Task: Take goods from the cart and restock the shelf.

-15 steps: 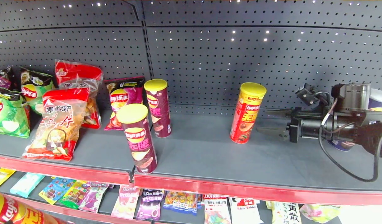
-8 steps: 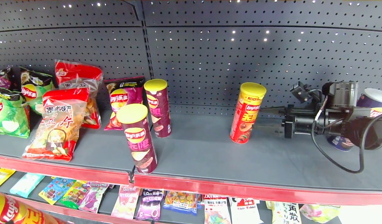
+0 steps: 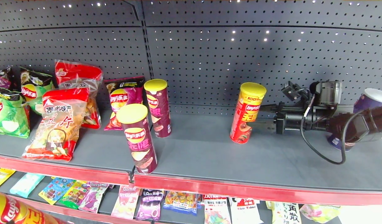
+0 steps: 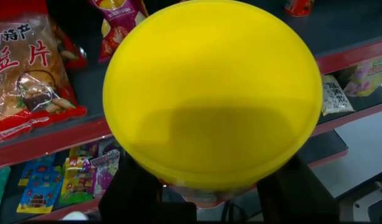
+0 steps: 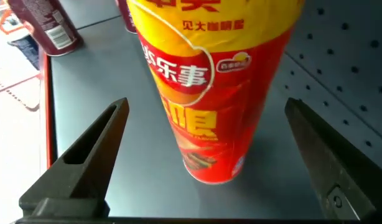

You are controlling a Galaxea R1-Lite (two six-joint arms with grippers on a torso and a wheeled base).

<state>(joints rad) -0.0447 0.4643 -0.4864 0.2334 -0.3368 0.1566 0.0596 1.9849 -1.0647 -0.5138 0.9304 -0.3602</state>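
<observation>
Four cans stand upright on the shelf (image 3: pixel 209 155): front purple can (image 3: pixel 137 138) at the lip, rear purple can (image 3: pixel 157 107) behind it, red can (image 3: pixel 248 112) well to their right, near the back panel, white-lidded can at the far right behind the right arm.
Right tool (image 5: pixel 206 106): spread wide, jaws either side of the red can, not touching it.
Left tool (image 4: pixel 213 190): appears clenched on a yellow-lidded can (image 4: pixel 213 93), low before the shelf front.
Status: partly restocked; the held can awaits placing, likely between the purple and red cans.

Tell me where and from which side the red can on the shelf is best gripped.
Probably the middle of the red can, coming level from its right side: it stands upright and round, and the open right end effector is lined up there.
</observation>
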